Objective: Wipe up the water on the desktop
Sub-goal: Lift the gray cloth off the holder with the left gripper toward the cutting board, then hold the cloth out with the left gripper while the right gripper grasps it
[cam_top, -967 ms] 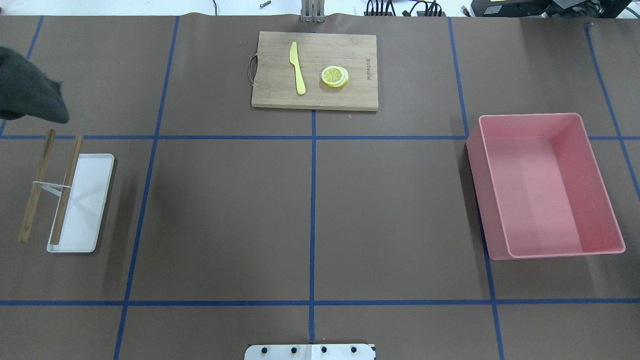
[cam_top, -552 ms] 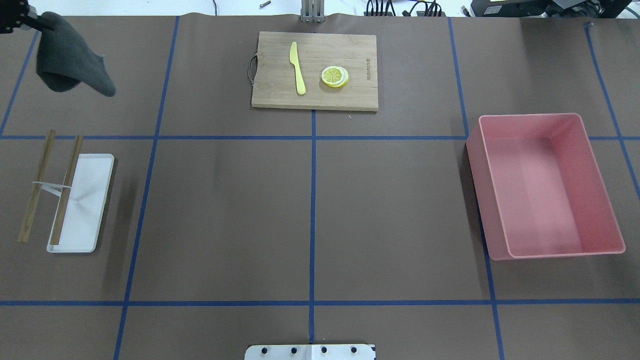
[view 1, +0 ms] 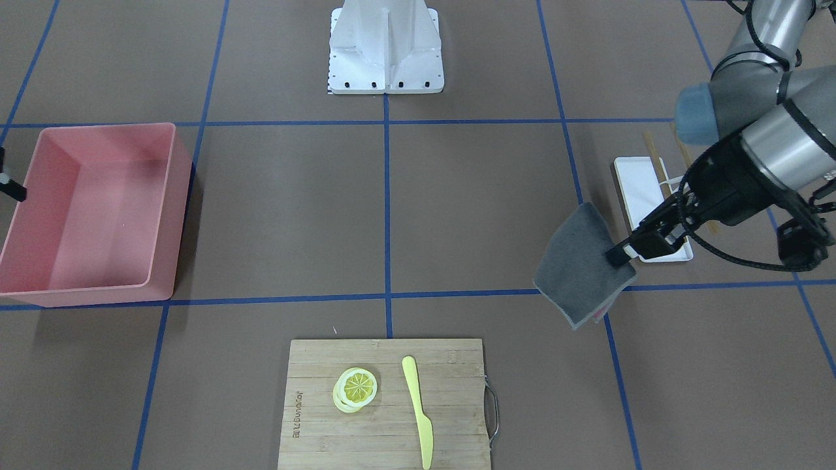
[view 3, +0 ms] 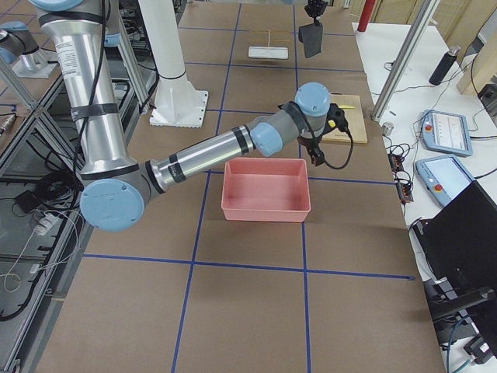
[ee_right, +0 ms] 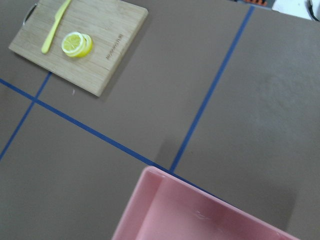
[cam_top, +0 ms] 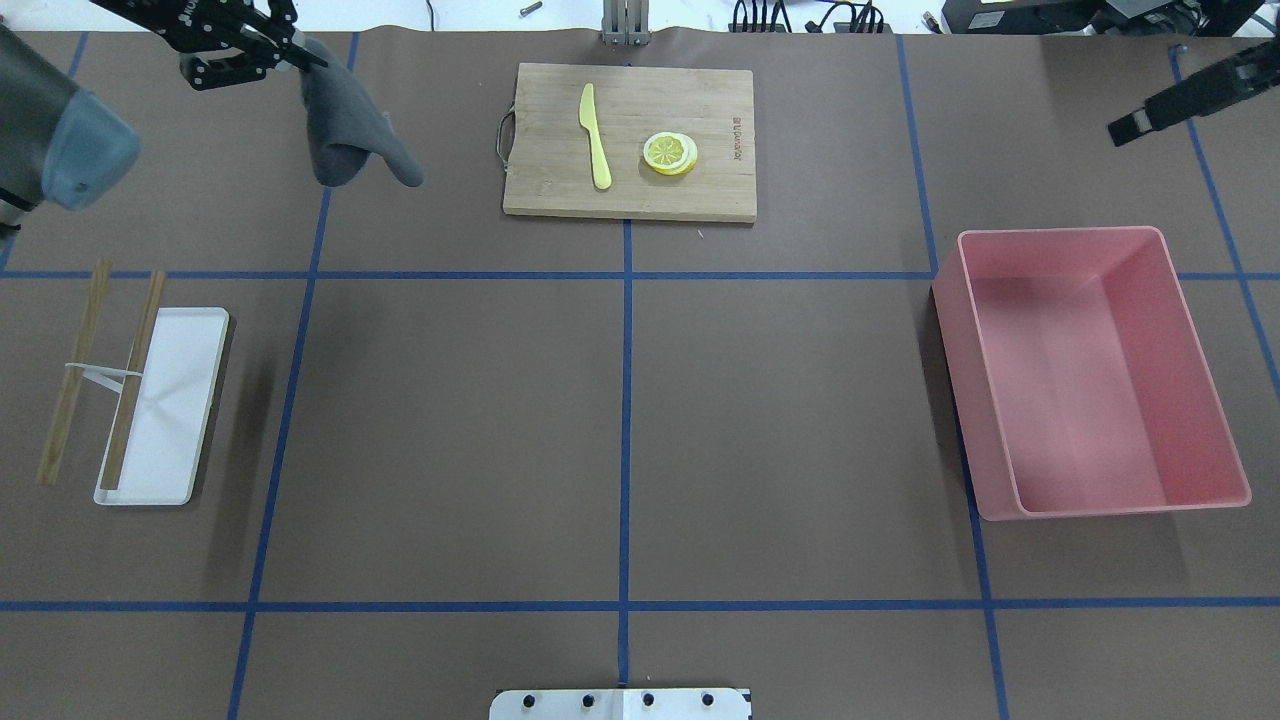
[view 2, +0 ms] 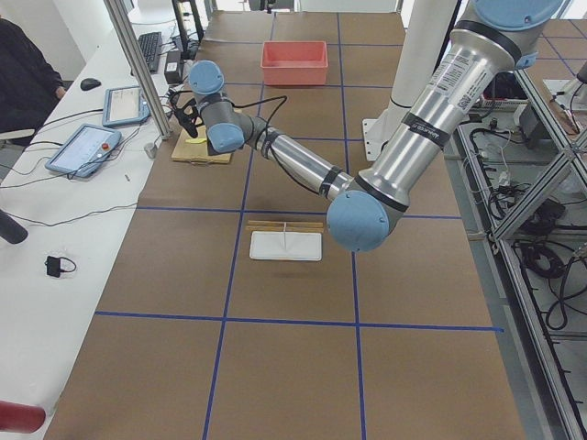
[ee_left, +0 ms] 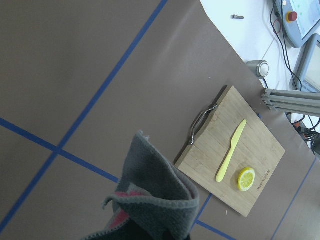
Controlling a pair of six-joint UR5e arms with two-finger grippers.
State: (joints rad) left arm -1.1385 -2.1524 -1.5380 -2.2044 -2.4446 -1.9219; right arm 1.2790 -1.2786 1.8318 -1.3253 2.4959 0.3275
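The desktop (cam_top: 450,420) is a matte brown top crossed by blue tape lines; I can make out no water on it. My left gripper (cam_top: 292,55) is shut on a corner of a dark grey cloth (cam_top: 345,130), which hangs above the far left of the desktop, left of the cutting board. The cloth also shows in the front view (view 1: 584,271), the left wrist view (ee_left: 155,205) and the right side view (view 3: 311,37). My right gripper (cam_top: 1125,130) hovers at the far right, beyond the pink bin; its jaws are unclear.
A bamboo cutting board (cam_top: 700,190) with a yellow knife (cam_top: 595,135) and lemon slices (cam_top: 670,153) lies at the far centre. A pink bin (cam_top: 1100,370) stands at the right. A white tray (cam_top: 170,410) with two wooden sticks (cam_top: 75,370) lies at the left.
My left arm has carried the hanging cloth from the left edge rightward and farther away, toward the cutting board. My right gripper has come into view at the far right.
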